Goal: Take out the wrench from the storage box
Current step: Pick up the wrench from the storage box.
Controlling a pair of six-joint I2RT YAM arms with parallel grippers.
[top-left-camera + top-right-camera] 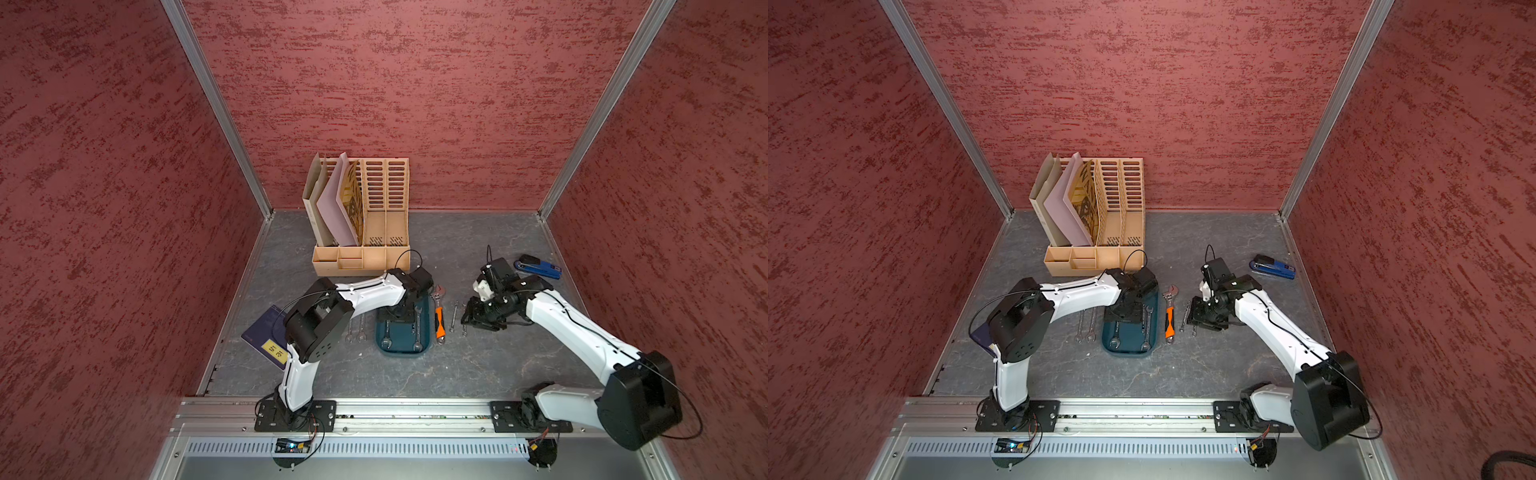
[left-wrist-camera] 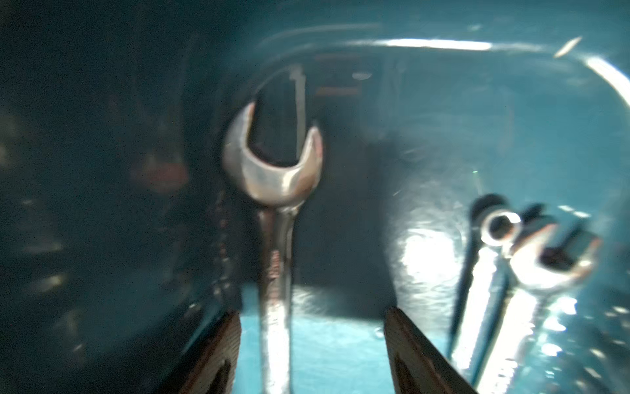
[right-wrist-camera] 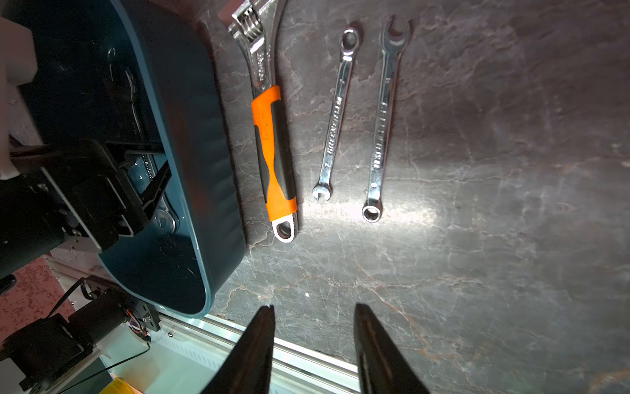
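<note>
Tabletop [image 1: 457, 374] of dark grey, veined like slate, is closed in on three sides by red textured walls [image 1: 415, 104] with aluminium corner posts [image 1: 216, 108]. A beige file organizer [image 1: 365, 232] stands at the back, and a blue stapler [image 1: 538, 266] lies off to the right.

The storage box [image 1: 401, 351] sits mid-tabletop, its long side running front to back. The wrench [image 2: 276, 204] lies flat on the box floor along that same axis, by the box's left wall, with an open-ended head [image 1: 386, 343] pointing away from the robot's base rail.

The left tool [image 2: 312, 314] is down inside the box, its fingers apart and straddling the wrench shaft without clamping it. The right tool [image 3: 315, 307] hovers over bare tabletop with its fingers apart and nothing between them, near an orange-handled adjustable wrench [image 3: 272, 153] lying just beside the box.
</note>
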